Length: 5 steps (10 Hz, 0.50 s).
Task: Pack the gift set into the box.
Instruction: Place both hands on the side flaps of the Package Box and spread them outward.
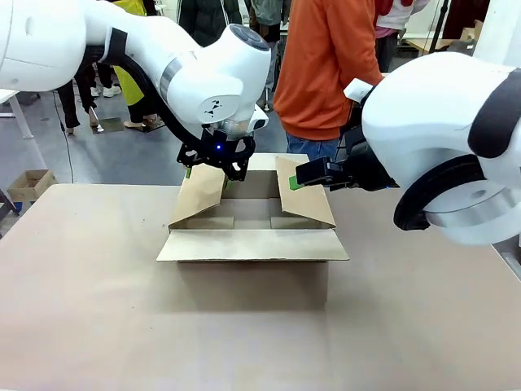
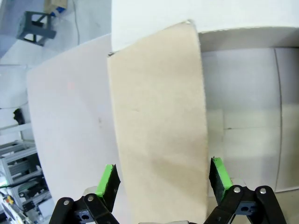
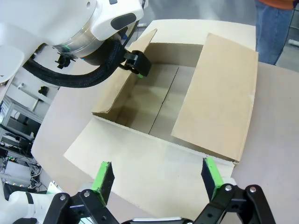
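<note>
A brown table (image 1: 89, 309) seen from the robot's side, with two white arms reaching in over an open cardboard box (image 1: 252, 246). Far off to the left of the left pincer, a small brown carton (image 1: 29, 184) sits on the floor beyond the table edge. The left pincer (image 1: 213, 169) hangs point-down over the top edge of the left flap (image 1: 198, 194), which stands at a slant. In its own wrist camera its green pads (image 2: 108, 179) are wide apart, with the flap running away between them and neither pad pressing on it. This looks like a way to hold the flap back so that it cannot fall over the opening. Below and to the right of that pincer lies the box's mouth: the near flap is folded flat toward the robot, and the floor is bare cardboard with a seam along the middle and nothing packed inside yet. Behind the box, between the two pincers, stands a person in an orange top (image 1: 326, 65). The right flap (image 1: 308, 195) leans inward over the opening. The right pincer (image 1: 298, 179) comes in sideways just beside its upper part, spread wide and gripping nothing; whether a pad touches the cardboard cannot be told. Judged from this, both arms serve to prop the mouth open for loading
</note>
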Available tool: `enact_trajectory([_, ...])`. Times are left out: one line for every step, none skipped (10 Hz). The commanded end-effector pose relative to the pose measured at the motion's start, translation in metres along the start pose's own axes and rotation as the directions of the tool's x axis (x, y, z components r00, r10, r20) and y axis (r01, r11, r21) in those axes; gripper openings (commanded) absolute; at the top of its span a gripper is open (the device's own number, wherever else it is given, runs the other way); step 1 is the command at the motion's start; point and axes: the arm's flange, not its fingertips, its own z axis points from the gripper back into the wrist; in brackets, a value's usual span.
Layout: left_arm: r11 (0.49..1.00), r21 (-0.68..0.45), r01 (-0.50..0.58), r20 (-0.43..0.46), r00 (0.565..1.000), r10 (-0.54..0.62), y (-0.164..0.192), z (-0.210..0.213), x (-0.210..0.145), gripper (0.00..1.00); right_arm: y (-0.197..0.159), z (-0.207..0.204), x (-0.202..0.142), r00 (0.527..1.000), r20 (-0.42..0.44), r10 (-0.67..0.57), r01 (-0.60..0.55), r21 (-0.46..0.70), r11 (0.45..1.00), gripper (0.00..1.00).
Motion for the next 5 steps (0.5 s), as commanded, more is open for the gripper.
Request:
enact_trajectory([0.998, 0.050, -0.028, 0.020, 0.999, 0.027, 0.005, 0.002, 0.003, 1.00, 0.000, 0.003, 0.001, 1.000, -0.006, -0.002, 0.002, 0.000, 1.000, 1.00])
enact_trajectory([0.998, 0.051, -0.034, 0.019, 0.999, 0.033, 0.009, 0.002, 0.004, 1.00, 0.000, 0.003, 0.001, 1.000, -0.006, -0.002, 0.002, 0.000, 1.000, 1.00])
enact_trajectory([0.998, 0.036, -0.051, 0.024, 0.998, 0.051, 0.018, 0.005, 0.005, 1.00, 0.000, 0.003, 0.001, 1.000, -0.006, -0.002, 0.002, 0.000, 1.000, 1.00])
enact_trajectory([0.997, 0.030, -0.072, 0.027, 0.997, 0.071, 0.026, 0.010, 0.007, 1.00, 0.000, 0.003, 0.001, 1.000, -0.006, -0.002, 0.002, 0.000, 1.000, 1.00])
enact_trajectory([0.995, 0.029, -0.094, 0.034, 0.995, 0.093, 0.036, 0.015, 0.008, 1.00, 0.000, 0.003, 0.001, 1.000, -0.006, -0.002, 0.002, 0.000, 1.000, 1.00])
